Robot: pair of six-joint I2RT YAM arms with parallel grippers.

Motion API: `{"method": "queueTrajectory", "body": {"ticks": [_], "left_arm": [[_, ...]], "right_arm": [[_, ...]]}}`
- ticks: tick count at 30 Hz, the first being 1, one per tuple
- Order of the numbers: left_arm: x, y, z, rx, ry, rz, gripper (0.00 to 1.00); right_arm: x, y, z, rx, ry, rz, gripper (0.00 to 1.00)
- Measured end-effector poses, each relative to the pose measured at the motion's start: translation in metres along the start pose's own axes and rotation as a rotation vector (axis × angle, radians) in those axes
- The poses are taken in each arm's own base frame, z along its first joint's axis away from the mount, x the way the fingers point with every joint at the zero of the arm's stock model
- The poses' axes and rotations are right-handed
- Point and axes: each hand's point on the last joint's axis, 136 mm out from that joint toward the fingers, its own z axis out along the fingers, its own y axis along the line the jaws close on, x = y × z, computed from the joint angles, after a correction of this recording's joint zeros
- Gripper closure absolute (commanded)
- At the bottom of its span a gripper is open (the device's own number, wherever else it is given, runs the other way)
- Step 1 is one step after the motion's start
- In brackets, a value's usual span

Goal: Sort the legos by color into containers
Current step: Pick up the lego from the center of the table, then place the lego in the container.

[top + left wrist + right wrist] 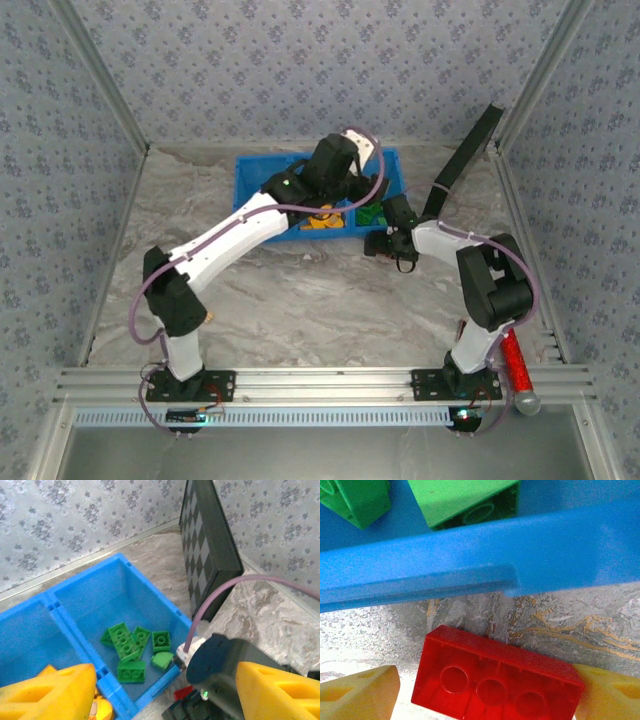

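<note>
Green plastic bricks (130,652) sit in the blue plastic bin (100,605); left hand (165,675) released, right hand (485,680) unclenched around an unsorted red brick (470,652).

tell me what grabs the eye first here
The bright blue bin stands at the table's far middle, green bricks lying loose in its right compartment. Just outside its wall a red brick lies on the table between the right gripper's open yellow fingers. A black slab leans against the far right wall.
</note>
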Motion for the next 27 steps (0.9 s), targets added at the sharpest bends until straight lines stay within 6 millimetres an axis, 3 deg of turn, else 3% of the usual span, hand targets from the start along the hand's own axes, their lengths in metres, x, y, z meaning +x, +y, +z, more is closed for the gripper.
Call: {"method": "queueTrajectory", "body": {"ticks": [5,14,18,21,27], "left_arm": [[0.018,0.012,-0.024,-0.033,0.010,0.002,0.25],[0.026,0.038,-0.094,-0.110,-0.061,-0.008,0.23],[0.042,0.053,-0.114,-0.158,-0.054,-0.007,0.23],[0.063,0.068,-0.122,-0.206,-0.025,-0.005,0.22],[0.125,0.115,-0.144,-0.326,0.086,-0.039,0.22]], "right_arm": [[0.000,-0.005,0.003,0.045,0.016,-0.003,0.26],[-0.004,-0.006,0.003,0.075,0.017,0.001,0.41],[-0.001,-0.006,-0.001,0.094,0.020,-0.020,0.48],[0.002,-0.002,-0.014,0.105,0.018,-0.052,0.49],[-0.003,0.019,-0.066,0.087,-0.046,-0.128,0.51]]}}
